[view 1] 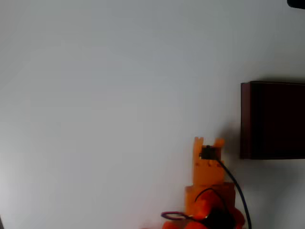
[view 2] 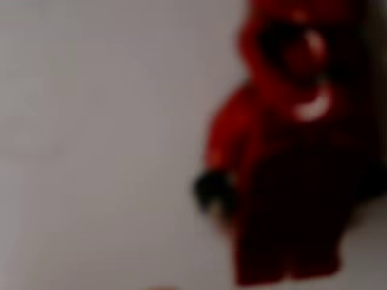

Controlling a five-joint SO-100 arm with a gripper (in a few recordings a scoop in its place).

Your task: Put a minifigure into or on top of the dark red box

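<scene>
Figure point(view 2: 284, 151) looms huge and blurred in the wrist view, red all over with a dark hand at its left side, pressed right up to the lens against the pale table point(view 1: 95, 95). Overhead, the orange gripper point(view 1: 208, 141) points up the picture, its two tips standing a little apart, just left of the box's point(view 1: 274, 119) lower left corner. Whether those tips grip the figure, I cannot tell: no fingers show at the wrist, and from above the figure is lost under the arm.

My read: this is the carry, or the very edge of the grasp. To do it well, the arm wants lift first, enough to clear that thin dark red wall, then a swing right over the black interior before letting go. Going sideways low risks knocking the wall.

Box runs off the right edge overhead, so its full extent is unknown. Black cable crosses the gripper's wrist. Blur hides the figure's face and feet.
</scene>
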